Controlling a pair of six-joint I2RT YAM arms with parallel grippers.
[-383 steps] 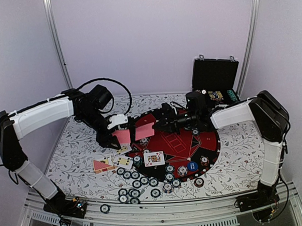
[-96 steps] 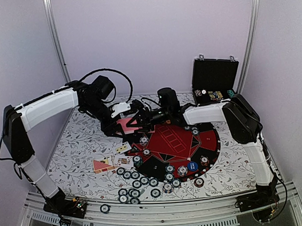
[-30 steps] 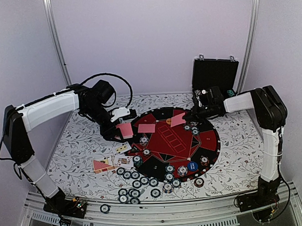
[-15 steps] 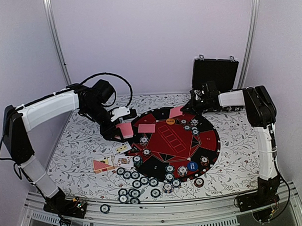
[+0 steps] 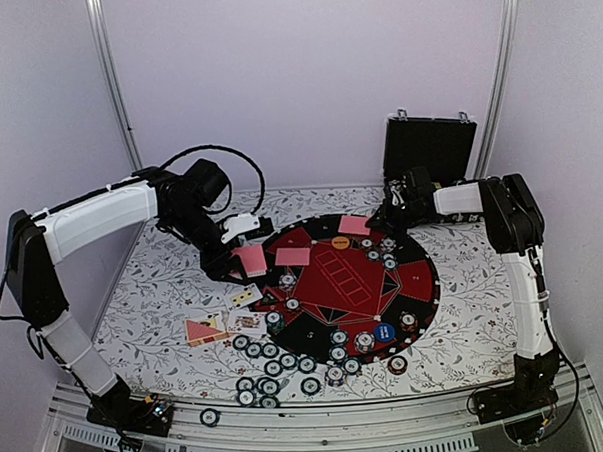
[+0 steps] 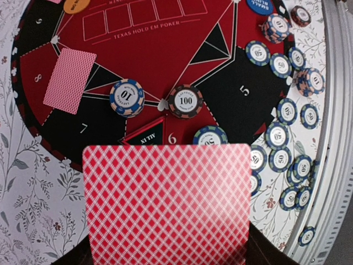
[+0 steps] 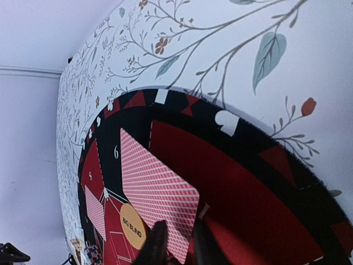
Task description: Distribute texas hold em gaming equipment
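My left gripper (image 5: 233, 255) is shut on a deck of pink-red-backed cards (image 6: 165, 204), held above the left rim of the round mat (image 5: 409, 281). At the mat's far edge my right gripper (image 7: 179, 231) has its jaws slightly parted. The near corner of a face-down card (image 7: 157, 182) lies on the mat between its fingers. A second face-down card (image 5: 293, 256) rests on the mat beside the orange big-blind disc (image 7: 132, 226). Several poker chips (image 5: 273, 367) lie along the mat's front and on the table. A "10" chip (image 6: 127, 98) and a "100" chip (image 6: 185, 101) sit on the mat.
A black hinged case (image 5: 429, 160) stands open at the back right, just behind my right arm. Face-up cards (image 5: 244, 324) and a face-down one (image 5: 204, 332) lie on the flowered cloth left of the mat. A blue disc (image 5: 384, 332) sits near the mat's front.
My right arm carried its card from the deck to the mat's far edge and lowered it flat; its jaws have parted a little. The left arm and its deck stayed put.
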